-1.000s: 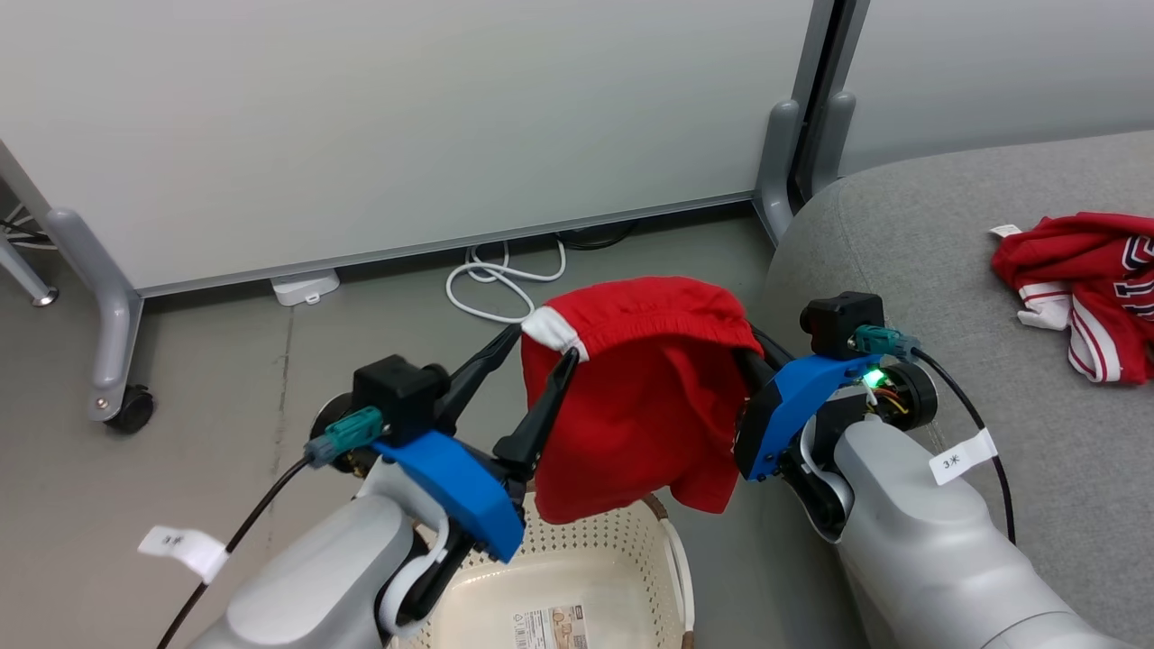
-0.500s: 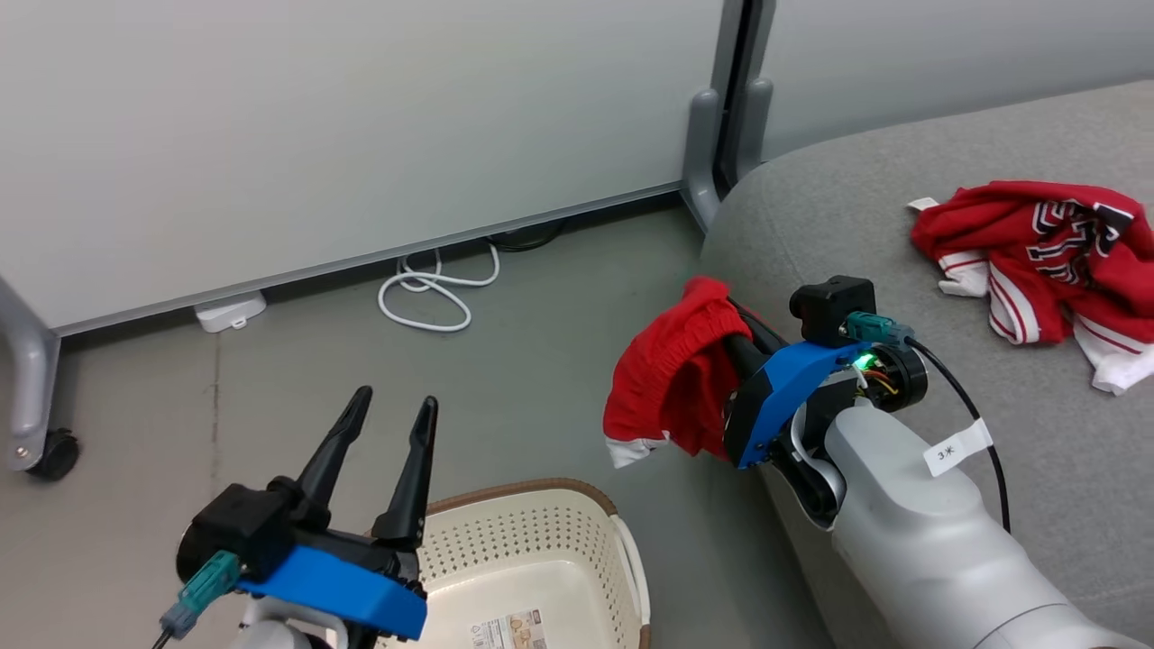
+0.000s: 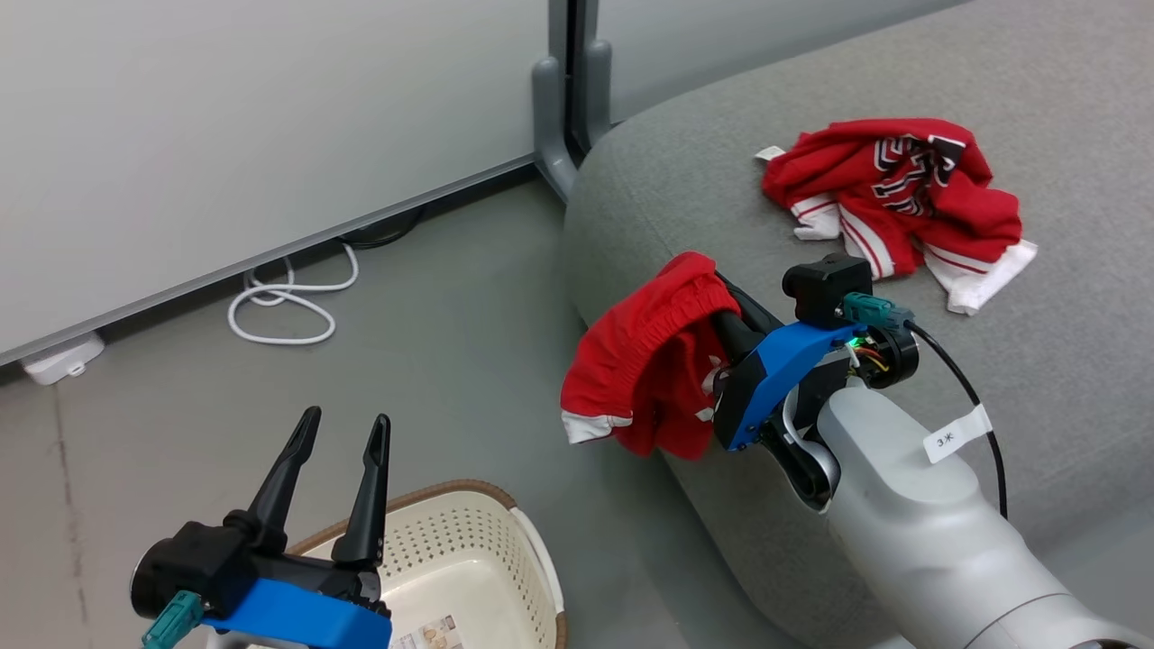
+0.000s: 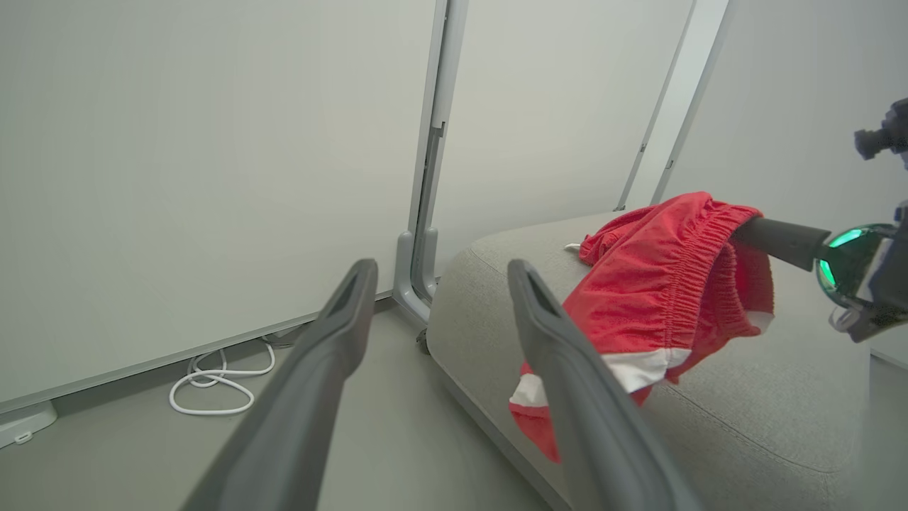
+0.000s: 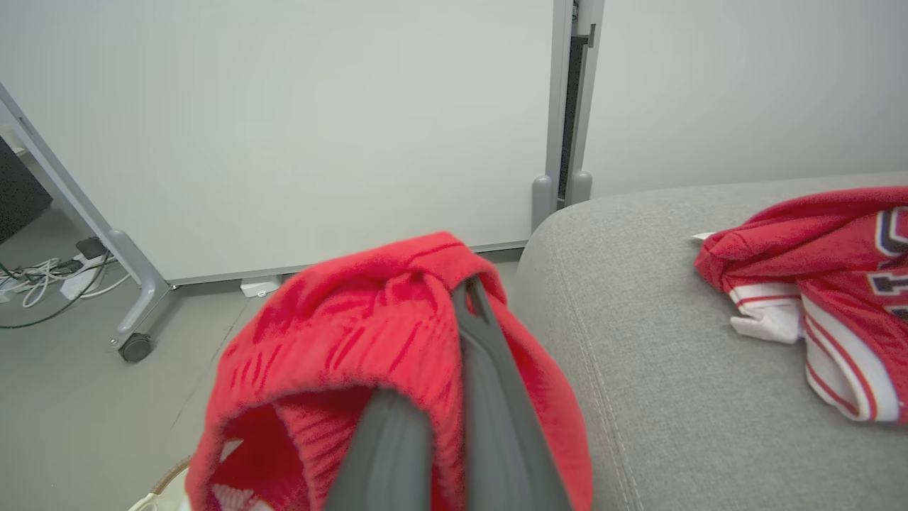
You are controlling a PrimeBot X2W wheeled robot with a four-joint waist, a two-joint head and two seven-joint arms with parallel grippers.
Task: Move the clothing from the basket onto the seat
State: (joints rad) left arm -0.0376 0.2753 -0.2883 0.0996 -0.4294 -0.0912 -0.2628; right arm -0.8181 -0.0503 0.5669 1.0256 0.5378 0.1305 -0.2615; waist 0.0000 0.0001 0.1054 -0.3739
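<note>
Left hand: the left hand (image 3: 347,416) is hovering over the far-left rim of the basket (image 3: 505,509), its fingers spread wide and gripping nothing.
Basket: it is sitting on the floor (image 3: 433,361) at the bottom of the head view, and no clothing is showing in the part of it that can be seen.
Right hand: the right hand (image 3: 732,323) is carrying the shorts (image 3: 645,361). Its fingers are lying close together with the elastic waistband bunched over them, so I judge that it is pinching the cloth.
Shorts: they are hanging down from the fingers at the seat's (image 3: 1037,388) left edge, with the white-trimmed hem dangling off the edge towards the floor.
Deciding relation: the seat top is lying ahead and to the right of the right hand, which is far nearer than the left, so the carry is needing only a short reach inward before letting go.
Jersey: the jersey (image 3: 902,189) is lying crumpled further back on the seat, well apart from the shorts.
Change: one second ago both hands were stretching the shorts above the basket. Now the left hand is loose and the shorts are riding on the right hand alone; the head camera is also turning right.
</note>
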